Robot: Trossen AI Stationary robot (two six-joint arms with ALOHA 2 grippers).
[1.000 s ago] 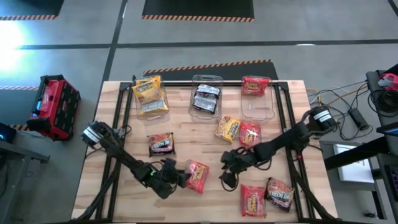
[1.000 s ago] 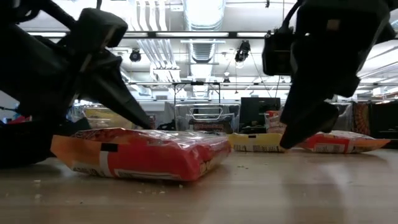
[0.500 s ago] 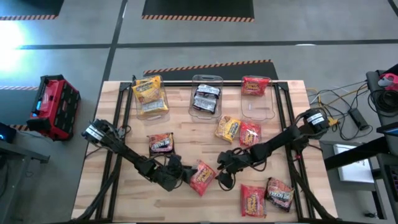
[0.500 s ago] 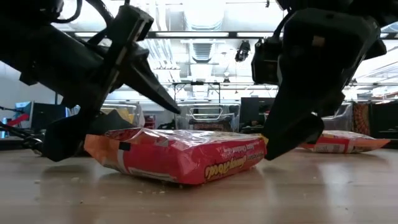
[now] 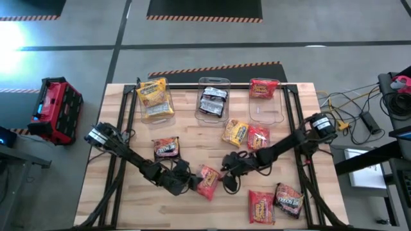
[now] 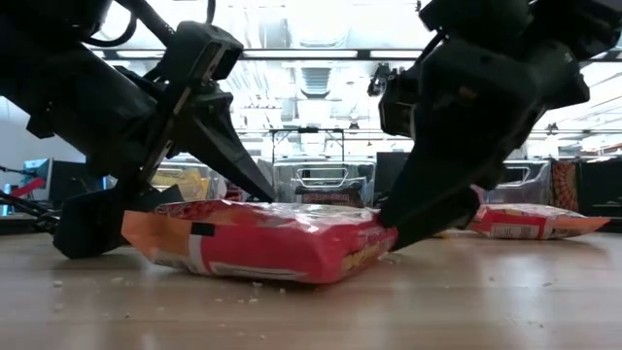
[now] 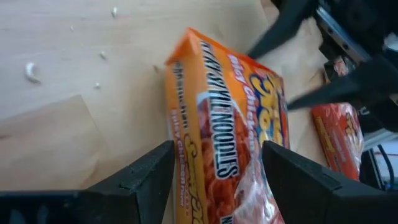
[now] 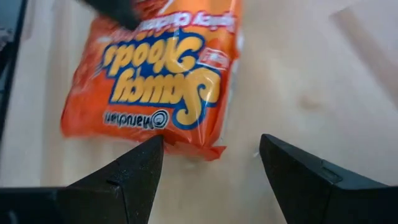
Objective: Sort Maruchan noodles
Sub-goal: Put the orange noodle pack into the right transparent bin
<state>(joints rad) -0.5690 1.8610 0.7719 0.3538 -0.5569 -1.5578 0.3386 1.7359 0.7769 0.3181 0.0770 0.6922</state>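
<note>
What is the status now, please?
Left gripper holds red packet on table. Right gripper open, at packet's opposite edge. Packet between them.

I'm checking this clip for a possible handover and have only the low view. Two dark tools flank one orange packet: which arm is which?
Observer: From above, the one on your left is the left tool. The right tool faces it across the orange packet.
Operator: Is either holding it?
Observer: The left wrist view shows the packet between that tool's fingers, clasped at both sides.
Operator: And the right?
Observer: It is open. Its wrist view shows the packet just ahead of its fingers, not gripped.
</note>
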